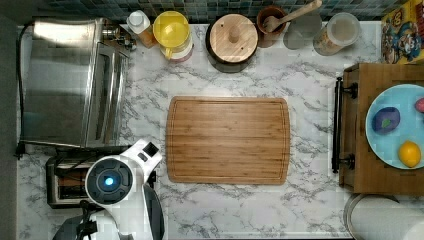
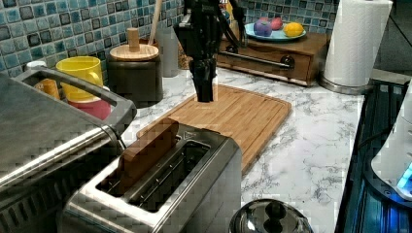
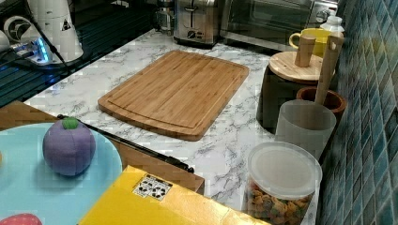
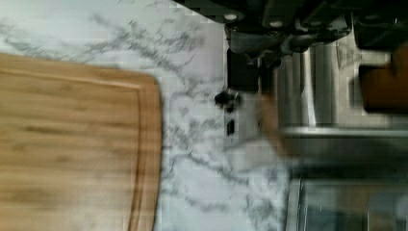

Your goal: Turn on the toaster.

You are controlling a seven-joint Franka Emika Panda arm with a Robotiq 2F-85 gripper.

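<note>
We saw gripper hanging above toaster's lever end, prob. lined up to press down; claw state we couldn't tell; bread sat raised in slot.

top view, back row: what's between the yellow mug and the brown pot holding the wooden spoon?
In the top view, a dark round canister with a knobbed wooden lid sits between the yellow mug and the brown pot.

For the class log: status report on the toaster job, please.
Gripper hangs above the toaster's lever end, not touching. Toaster holds a slice, sitting high. Nothing in the way.
</note>
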